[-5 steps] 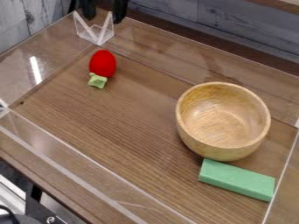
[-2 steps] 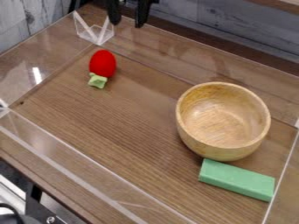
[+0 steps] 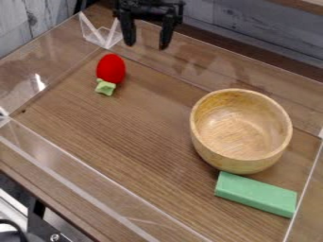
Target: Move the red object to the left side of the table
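Note:
The red object (image 3: pixel 111 68) is a small rounded strawberry-like toy with a light-green leafy end (image 3: pixel 106 89). It lies on the brown wood-grain table (image 3: pixel 127 142) toward the far left. My gripper (image 3: pixel 146 38) hangs above the table's far edge, up and to the right of the toy, apart from it. Its two dark fingers (image 3: pixel 127 35) point down and stand open with nothing between them.
A wooden bowl (image 3: pixel 241 129) sits at the right of the table. A flat green rectangular block (image 3: pixel 256 194) lies in front of it near the right front corner. Clear acrylic walls (image 3: pixel 36 66) edge the tabletop.
The gripper has moved to the right along the far edge and come lower into view. The toy, bowl and block have not moved.

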Motion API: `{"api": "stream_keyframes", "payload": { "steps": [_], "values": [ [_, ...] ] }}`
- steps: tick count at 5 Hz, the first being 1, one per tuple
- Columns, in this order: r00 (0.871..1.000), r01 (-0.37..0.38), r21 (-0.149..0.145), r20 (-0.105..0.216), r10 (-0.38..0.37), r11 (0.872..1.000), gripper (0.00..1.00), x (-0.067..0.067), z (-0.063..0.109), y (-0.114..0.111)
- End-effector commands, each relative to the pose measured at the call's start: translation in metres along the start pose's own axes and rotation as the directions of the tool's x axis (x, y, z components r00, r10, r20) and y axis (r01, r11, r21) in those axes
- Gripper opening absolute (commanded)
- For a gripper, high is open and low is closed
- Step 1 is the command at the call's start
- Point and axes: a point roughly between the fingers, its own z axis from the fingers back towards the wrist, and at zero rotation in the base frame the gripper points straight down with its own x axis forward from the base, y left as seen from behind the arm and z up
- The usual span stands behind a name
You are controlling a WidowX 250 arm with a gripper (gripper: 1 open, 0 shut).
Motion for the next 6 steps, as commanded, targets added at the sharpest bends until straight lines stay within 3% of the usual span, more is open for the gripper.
{"api": "stream_keyframes", "payload": {
  "steps": [1,3,4,6],
  "values": [
    [0.996,0.075,0.012,0.04,-0.075,0.997,1.0,0.003,-0.002,-0.013],
    [0.999,0.016,-0.018,0.03,-0.016,1.0,1.0,0.001,0.038,-0.001],
    [0.999,0.03,-0.008,0.016,-0.03,1.0,1.0,-0.009,0.046,0.003],
    [0.999,-0.044,-0.016,-0.021,0.044,0.999,1.0,-0.034,0.05,-0.007]
  ]
}}
